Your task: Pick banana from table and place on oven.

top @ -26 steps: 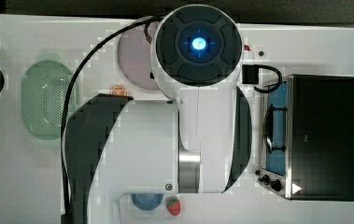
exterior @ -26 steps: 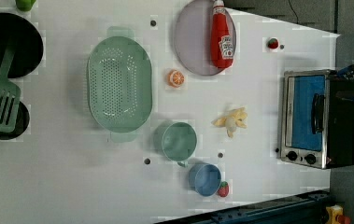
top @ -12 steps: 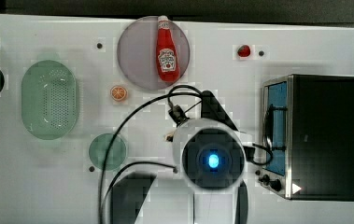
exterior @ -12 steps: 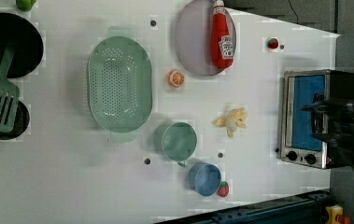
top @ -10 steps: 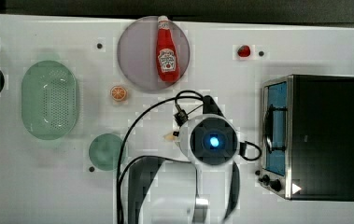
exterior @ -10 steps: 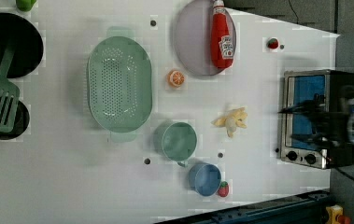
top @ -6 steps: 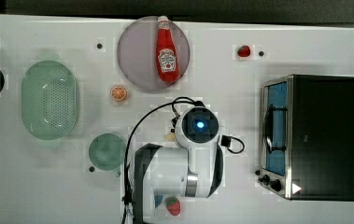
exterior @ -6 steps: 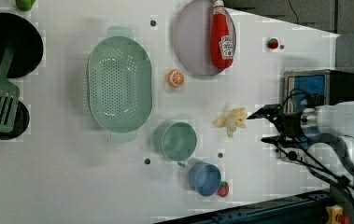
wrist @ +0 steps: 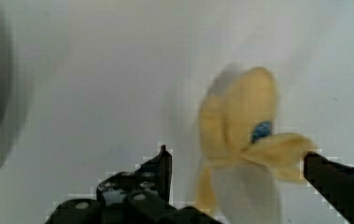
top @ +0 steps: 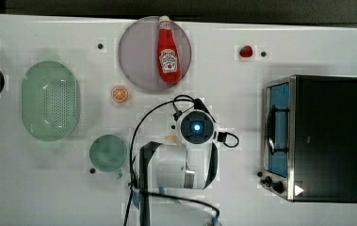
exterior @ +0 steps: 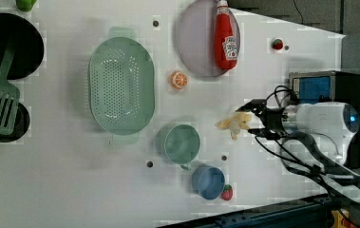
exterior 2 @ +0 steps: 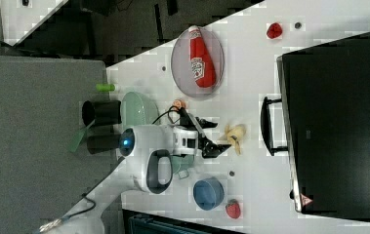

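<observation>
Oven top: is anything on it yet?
No. The oven has a bare black top in the top view. The banana lies on the table, the open tool beside it. The oven's inside is hidden behind its glass door.

White arm point(exterior: 320, 118), black cables, blue light.

Pale yellow banana point(exterior: 233, 124) with peel splayed, flat on the white table point(exterior: 73, 190), near the black-topped oven point(exterior 2: 339, 122).
</observation>
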Tool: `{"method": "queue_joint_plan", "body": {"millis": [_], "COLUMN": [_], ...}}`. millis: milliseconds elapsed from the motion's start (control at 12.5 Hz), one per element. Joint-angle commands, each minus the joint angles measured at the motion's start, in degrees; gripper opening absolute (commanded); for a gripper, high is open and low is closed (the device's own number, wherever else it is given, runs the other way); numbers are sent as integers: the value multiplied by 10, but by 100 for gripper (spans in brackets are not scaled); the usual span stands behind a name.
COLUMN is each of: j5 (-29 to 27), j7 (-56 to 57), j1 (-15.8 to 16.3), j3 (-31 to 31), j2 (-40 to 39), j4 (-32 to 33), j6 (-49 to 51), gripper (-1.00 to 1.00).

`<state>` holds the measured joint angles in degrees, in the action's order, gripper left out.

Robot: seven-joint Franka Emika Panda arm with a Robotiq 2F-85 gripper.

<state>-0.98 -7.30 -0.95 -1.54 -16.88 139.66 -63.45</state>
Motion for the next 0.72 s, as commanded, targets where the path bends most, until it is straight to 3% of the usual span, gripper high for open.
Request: {"method": "queue_joint_plan", "body": {"millis": [80,480,720], "j5": [5,5,5], "j7": [-20,-20,-20], "j1": [3,4,4], "j3": [-4,0,5], "j2": [-21,-20,-3], "j4": [14,19,16], "j6": [-35,-41,-41], "gripper": [68,-48,-57]}}
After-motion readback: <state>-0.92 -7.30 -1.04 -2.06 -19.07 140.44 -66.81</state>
